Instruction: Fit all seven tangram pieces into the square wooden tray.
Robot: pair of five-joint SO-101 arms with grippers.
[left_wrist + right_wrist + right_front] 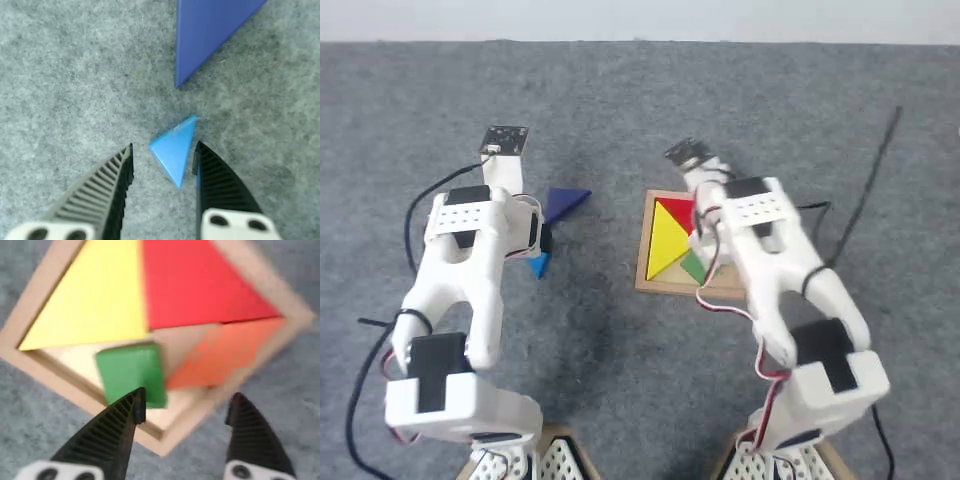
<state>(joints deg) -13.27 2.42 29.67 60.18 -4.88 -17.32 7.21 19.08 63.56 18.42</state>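
The square wooden tray [644, 245] lies right of centre and holds a yellow triangle [667, 240], a red triangle [680, 210] and a green piece [692, 266]. My right gripper [187, 402] hangs open over the tray's corner [60, 380], above the tilted green square [131, 371] and an orange piece [225, 352], beside the yellow [95, 300] and red [195, 285] triangles. My left gripper [162, 155] is open and low on the carpet, its fingers on either side of a small light blue triangle [175, 150]. Just beyond lies a dark blue piece [210, 35].
Grey carpet covers the table. In the high view the dark blue piece [565, 202] and the light blue triangle [538, 264] lie left of the tray, with open carpet between them and it. A black cable [865, 190] runs at the right.
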